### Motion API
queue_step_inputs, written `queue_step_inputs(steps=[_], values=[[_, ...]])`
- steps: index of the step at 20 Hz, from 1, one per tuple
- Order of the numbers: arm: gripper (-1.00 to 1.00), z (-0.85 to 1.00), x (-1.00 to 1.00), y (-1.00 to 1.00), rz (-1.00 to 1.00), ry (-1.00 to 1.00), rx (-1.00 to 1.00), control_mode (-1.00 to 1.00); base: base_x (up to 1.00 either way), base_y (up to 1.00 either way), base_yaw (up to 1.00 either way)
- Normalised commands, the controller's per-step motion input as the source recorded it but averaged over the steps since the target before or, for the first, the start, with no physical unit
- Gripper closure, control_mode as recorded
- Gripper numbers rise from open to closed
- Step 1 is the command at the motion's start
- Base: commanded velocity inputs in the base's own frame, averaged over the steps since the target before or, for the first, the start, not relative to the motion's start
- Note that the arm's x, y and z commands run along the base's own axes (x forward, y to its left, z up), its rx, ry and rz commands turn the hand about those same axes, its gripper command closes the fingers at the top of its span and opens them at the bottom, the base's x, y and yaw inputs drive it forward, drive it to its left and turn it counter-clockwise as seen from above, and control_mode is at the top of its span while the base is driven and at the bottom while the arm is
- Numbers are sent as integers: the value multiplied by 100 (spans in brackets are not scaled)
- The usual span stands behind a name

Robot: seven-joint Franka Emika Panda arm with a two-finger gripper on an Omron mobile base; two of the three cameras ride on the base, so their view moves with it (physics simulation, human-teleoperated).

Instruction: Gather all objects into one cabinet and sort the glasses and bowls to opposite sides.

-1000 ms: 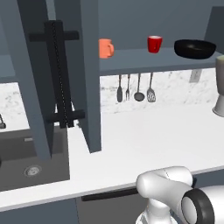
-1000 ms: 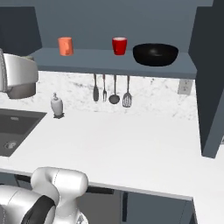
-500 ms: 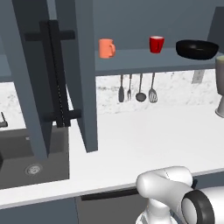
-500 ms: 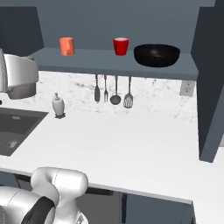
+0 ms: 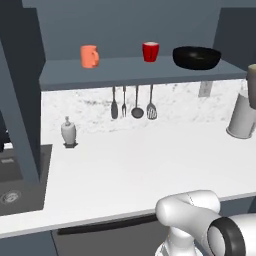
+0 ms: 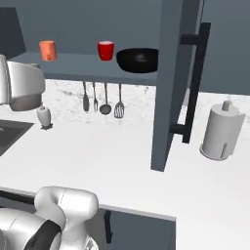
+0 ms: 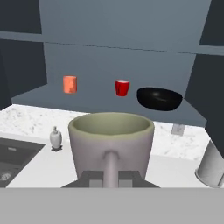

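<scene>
Both base views have swung sideways since a second ago, so the base has driven; the shelf items keep their places. Clenched jaws grasp the dull greyish-tan handled cup (image 7: pixel 111 142) by its handle. Ahead and above them, on the slate-blue cabinet shelf (image 5: pixel 135 72), stand the orange cup (image 7: pixel 69 84), the bright red cup (image 7: pixel 122 88) and, rightmost, the wide glossy black bowl (image 7: pixel 159 98). Only the held cup appears left to shelve, on the cups' side.
</scene>
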Motion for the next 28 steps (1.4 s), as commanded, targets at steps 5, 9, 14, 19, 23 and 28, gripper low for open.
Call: queue_step_inputs(steps=[5,9,14,19,23,28], values=[[100,0,0,0,0,0,0,100,56,51,0],[100,0,0,0,0,0,0,100,11,92,0],[100,0,0,0,0,0,0,100,38,99,0],[100,0,0,0,0,0,0,100,86,20,2],[100,0,0,0,0,0,0,100,100,-21,9],[100,0,0,0,0,0,0,100,100,-20,9]])
